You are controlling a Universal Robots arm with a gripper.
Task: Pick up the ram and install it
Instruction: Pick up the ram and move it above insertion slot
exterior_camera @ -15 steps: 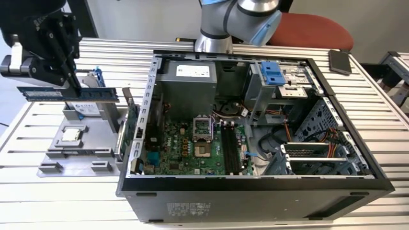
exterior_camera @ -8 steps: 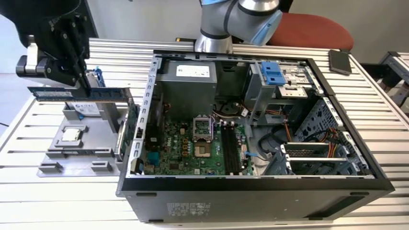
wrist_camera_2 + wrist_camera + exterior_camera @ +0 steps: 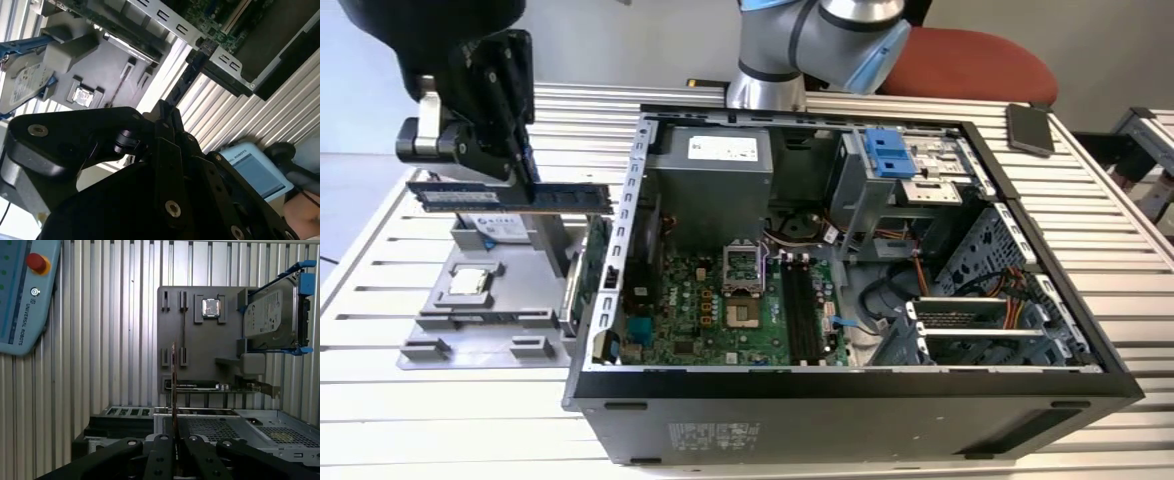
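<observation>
Ram [image 3: 511, 197] held level in the narrow jaws of the gripper [image 3: 520, 182], above the grey tray [image 3: 420, 325] — one end close to the open case [image 3: 854, 395] wall edge, at the exterior view's left. Second wrist view: case corner near, ribbed table [image 3: 235, 117] beneath. First wrist view: seen edge-on, free air on both sides.

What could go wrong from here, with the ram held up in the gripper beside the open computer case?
1. The gripper pinches the ram on a narrow patch with both ends free, so the stick could twist in the grip.
2. The case wall stands between the stick and the memory slots; a long end might clip that rim.
3. The slots are narrow, so a slight tilt could make the stick miss them.
</observation>
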